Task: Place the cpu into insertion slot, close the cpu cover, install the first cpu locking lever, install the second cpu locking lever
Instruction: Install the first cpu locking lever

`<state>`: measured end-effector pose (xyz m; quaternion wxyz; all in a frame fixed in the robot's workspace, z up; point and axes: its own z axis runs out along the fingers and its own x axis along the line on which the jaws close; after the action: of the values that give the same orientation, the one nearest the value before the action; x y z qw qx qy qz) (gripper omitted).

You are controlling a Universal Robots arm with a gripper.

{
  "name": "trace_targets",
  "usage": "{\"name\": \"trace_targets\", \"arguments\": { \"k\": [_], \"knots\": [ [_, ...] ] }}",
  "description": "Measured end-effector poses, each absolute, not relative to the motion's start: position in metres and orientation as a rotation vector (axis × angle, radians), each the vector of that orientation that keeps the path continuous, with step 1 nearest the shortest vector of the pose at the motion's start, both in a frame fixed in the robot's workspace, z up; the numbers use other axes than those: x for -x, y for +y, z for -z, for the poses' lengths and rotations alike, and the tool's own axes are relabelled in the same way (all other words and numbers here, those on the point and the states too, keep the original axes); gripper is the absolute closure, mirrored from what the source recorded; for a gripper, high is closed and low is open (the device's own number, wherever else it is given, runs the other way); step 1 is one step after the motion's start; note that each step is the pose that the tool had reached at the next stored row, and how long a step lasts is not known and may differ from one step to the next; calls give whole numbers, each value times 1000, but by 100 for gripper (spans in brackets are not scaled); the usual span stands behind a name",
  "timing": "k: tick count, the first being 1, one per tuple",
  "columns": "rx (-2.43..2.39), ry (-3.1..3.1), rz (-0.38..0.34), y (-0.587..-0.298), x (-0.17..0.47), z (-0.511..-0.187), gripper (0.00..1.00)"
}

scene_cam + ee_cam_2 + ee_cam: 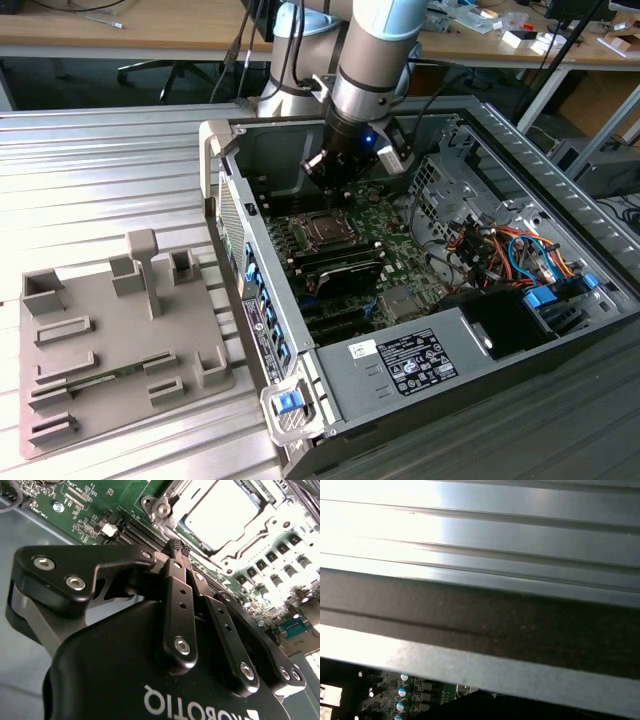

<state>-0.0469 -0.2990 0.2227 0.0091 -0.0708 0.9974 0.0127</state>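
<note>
Jaws [177, 546] pressed together empty, above green motherboard [90, 510], cpu cover [170, 505] closed over cpu [225, 512] nearby.

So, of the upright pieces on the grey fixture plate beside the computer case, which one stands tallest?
The T-topped post near the far middle of the grey fixture plate. It rises clearly above the low blocks around it, and it carries a wider cap on a narrow stem.

White logo lettering, upside down, on the black body of the gripper [177, 547], printed black label [417, 362] and small sticker [362, 349] on the metal cover [470, 330], fine print illegible, tiny white silkscreen on the motherboard [90, 505]
</note>
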Motion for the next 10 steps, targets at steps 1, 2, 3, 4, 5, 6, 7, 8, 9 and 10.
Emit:
{"name": "trace_targets", "arguments": {
  "k": [1, 2, 3, 4, 5, 6, 7, 8, 9, 10],
  "knots": [
    [221, 3115, -41, -299, 47, -224, 89],
    [221, 3115, -43, -300, 46, -225, 89],
    [221, 3115, -44, -300, 46, -226, 89],
    [221, 3115, -45, -300, 46, -227, 89],
    [221, 3115, -46, -301, 46, -229, 89],
    [221, 3115, -49, -301, 46, -231, 89],
    [221, 3115, -52, -301, 46, -233, 89],
    [221, 3114, -54, -301, 46, -236, 89],
    [221, 3114, -57, -302, 46, -238, 89],
    [221, 3114, -58, -302, 46, -239, 89]
  ]
}}
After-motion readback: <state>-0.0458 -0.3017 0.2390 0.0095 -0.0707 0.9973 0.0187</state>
